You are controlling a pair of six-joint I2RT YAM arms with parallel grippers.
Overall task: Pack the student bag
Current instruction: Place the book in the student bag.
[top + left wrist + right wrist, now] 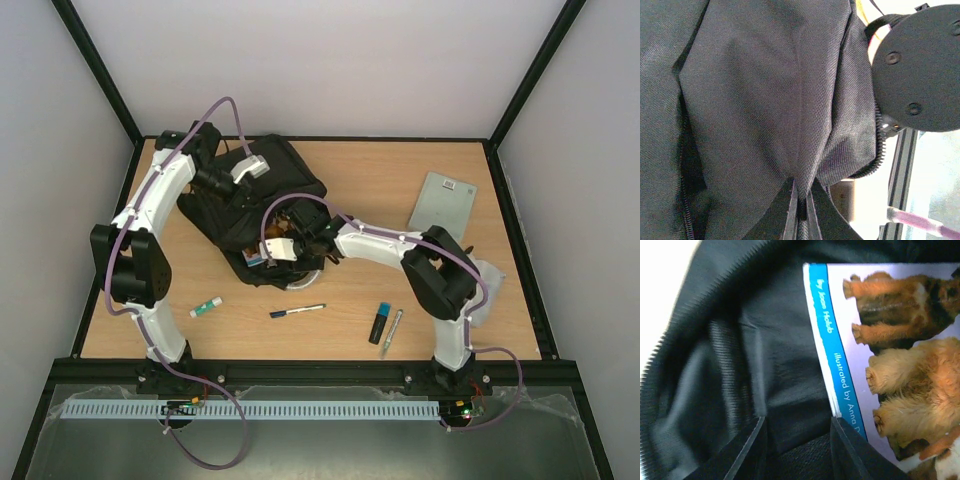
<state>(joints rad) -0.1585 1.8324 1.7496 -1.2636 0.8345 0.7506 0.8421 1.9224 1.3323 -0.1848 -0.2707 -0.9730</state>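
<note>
The black student bag (250, 200) lies at the table's back left, its mouth toward the front. My left gripper (228, 178) is shut on a fold of the bag's fabric (802, 200), holding it up by the zip edge. My right gripper (285, 245) is at the bag's mouth, open (797, 427). A picture book with dogs on its cover (890, 355) lies inside the bag, its blue-edged side touching my right finger (850, 445). The black lining (740, 365) fills most of the rest of that view.
On the table in front lie a glue stick (206, 308), a pen (297, 311), a blue highlighter (381, 322) and a silver pen (392, 332). A grey notebook (444, 203) lies at the back right. A grey-white pouch (490, 285) sits behind my right arm.
</note>
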